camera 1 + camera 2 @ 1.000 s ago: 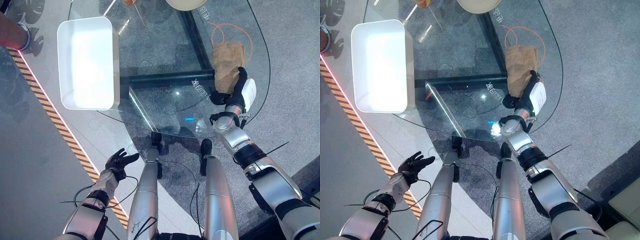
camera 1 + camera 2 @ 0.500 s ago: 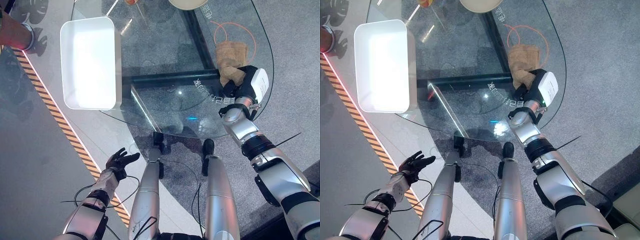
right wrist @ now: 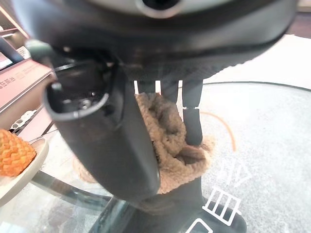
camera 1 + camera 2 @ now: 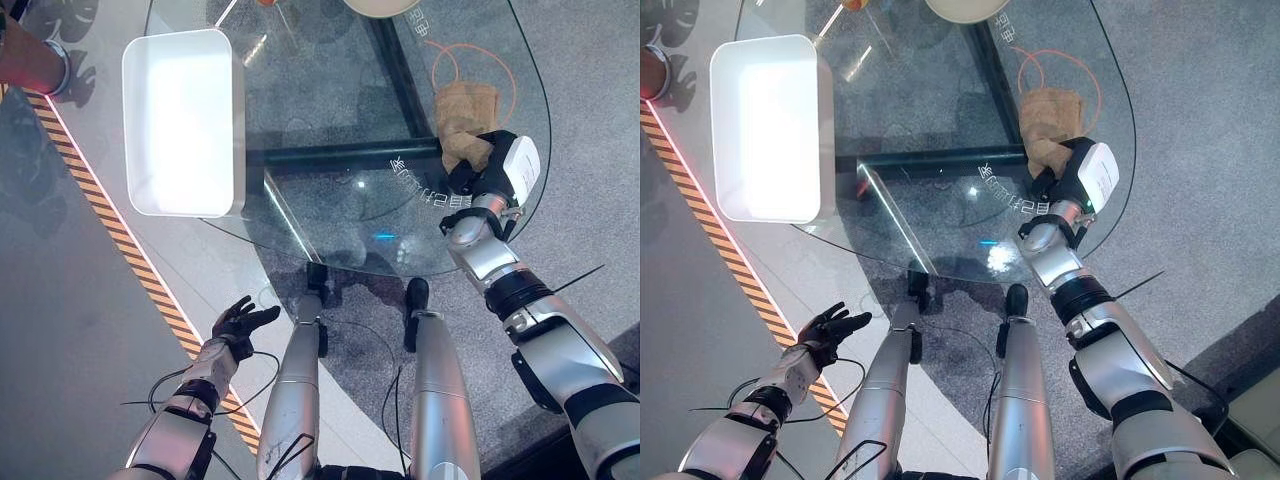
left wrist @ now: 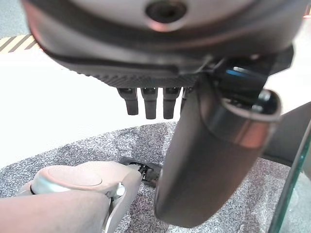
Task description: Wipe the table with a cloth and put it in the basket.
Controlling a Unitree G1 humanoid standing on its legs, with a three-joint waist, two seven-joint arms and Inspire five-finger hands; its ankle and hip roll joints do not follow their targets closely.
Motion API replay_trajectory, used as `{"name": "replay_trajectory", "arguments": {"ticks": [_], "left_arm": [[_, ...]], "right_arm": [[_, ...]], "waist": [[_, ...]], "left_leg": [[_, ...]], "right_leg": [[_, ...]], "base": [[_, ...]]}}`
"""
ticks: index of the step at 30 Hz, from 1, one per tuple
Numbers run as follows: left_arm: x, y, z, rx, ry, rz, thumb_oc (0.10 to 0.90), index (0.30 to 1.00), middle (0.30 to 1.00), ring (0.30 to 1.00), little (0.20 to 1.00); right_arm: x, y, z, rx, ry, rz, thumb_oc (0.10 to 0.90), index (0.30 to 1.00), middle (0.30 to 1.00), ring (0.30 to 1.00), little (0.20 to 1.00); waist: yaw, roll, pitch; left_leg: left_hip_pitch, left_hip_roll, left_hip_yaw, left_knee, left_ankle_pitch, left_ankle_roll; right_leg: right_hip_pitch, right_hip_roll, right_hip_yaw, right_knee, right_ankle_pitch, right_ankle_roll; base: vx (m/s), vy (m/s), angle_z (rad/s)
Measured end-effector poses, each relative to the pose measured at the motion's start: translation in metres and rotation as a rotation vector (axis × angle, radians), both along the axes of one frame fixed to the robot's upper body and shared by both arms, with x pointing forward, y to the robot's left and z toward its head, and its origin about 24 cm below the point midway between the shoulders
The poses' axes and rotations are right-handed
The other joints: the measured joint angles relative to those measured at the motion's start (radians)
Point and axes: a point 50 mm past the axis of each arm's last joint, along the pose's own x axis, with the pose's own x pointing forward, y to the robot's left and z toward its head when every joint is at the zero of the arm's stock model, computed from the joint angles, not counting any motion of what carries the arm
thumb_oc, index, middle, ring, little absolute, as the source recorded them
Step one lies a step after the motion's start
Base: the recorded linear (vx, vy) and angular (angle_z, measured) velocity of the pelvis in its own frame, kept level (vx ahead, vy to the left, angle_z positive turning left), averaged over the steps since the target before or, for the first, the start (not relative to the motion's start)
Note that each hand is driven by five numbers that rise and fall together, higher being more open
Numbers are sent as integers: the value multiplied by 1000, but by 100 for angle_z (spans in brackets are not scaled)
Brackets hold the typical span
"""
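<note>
A tan cloth (image 4: 462,108) lies on the right part of the round glass table (image 4: 330,90). My right hand (image 4: 480,172) is at the cloth's near end. In the right wrist view the cloth (image 3: 167,138) is bunched between the thumb (image 3: 109,138) and curled fingers (image 3: 193,121), so the hand is shut on it. The white basket (image 4: 236,120) stands at the table's left edge, nothing inside it. My left hand (image 4: 240,322) hangs low beside the table over the floor, fingers spread and open.
An orange printed loop (image 4: 478,52) runs around the far end of the cloth. A pale plate (image 4: 380,5) sits at the table's far edge. A plant pot (image 4: 25,65) shows at far left. Yellow-black tape (image 4: 120,240) runs along the floor.
My right hand has slid to the right and a little farther out, and closed on the cloth's near end, bunching it. The left hand has stayed put.
</note>
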Motion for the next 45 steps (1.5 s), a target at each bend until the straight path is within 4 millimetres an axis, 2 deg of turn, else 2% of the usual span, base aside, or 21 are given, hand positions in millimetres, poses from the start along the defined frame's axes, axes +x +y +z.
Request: {"name": "replay_trajectory", "arguments": {"ticks": [8, 12, 17, 21, 24, 30, 35, 38, 45], "left_arm": [[2, -2, 2, -3, -9, -12, 800, 900, 900, 900, 900], [4, -6, 3, 6, -14, -36, 800, 900, 900, 900, 900], [4, -7, 3, 5, -14, -41, 800, 900, 900, 900, 900], [4, -8, 3, 5, -15, -41, 800, 900, 900, 900, 900], [5, -10, 4, -1, -23, -47, 800, 900, 900, 900, 900], [6, -16, 5, -12, -32, -61, 800, 900, 900, 900, 900], [7, -19, 5, -20, -31, -66, 800, 900, 900, 900, 900], [8, -21, 5, -23, -36, -70, 800, 900, 900, 900, 900], [8, -21, 6, -24, -37, -71, 800, 900, 900, 900, 900]], "right_arm": [[0, -1, 1, -46, 0, 0, 100, 300, 300, 300, 200], [1, 0, 4, -132, 11, 26, 100, 300, 300, 300, 200], [5, 11, 12, -253, 32, 99, 100, 300, 300, 300, 200], [8, 26, 18, -349, 58, 181, 100, 300, 300, 300, 200], [6, 44, 18, -414, 78, 282, 100, 300, 300, 300, 200], [2, 88, 3, -507, 163, 503, 100, 300, 300, 300, 200], [-4, 114, -6, -616, 209, 648, 100, 300, 300, 300, 200], [-7, 120, -12, -673, 233, 695, 100, 300, 300, 300, 200], [-7, 121, -13, -683, 257, 710, 100, 300, 300, 300, 200]], "waist": [[3, 1, 0], [6, 5, -1], [9, 7, -2], [15, 8, -3], [33, 11, -4], [73, 12, -5], [82, 12, -5], [90, 12, -5], [89, 12, -5]], "left_leg": [[-7, 0, -8, 0, 1, -1], [-8, 0, -13, -3, 1, -1], [-9, 0, -14, -6, 2, -2], [-8, 0, -15, -7, 9, -4], [-8, -2, -17, -15, 18, -16], [-9, -5, -42, -22, 22, -18], [-10, -7, -47, -26, 19, -22], [-13, -7, -54, -28, 22, -19], [-15, -9, -56, -27, 28, -27]], "right_leg": [[-3, 0, -7, -1, 0, -1], [-5, 0, -9, 0, -1, -2], [-9, 1, -9, 3, -2, -4], [-11, 1, -10, 7, -4, -5], [-19, -3, -11, 20, -12, -8], [-20, -11, -39, 48, -35, -22], [-20, -17, -50, 55, -42, -24], [-20, -18, -57, 55, -44, -26], [-20, -21, -60, 56, -48, -25]], "base": [[0, 2, 1], [-1, 8, 0], [5, 19, 0], [4, 17, 0], [9, 31, 7], [6, 13, 13], [2, -4, 7], [0, -6, 5], [0, 0, 1]]}}
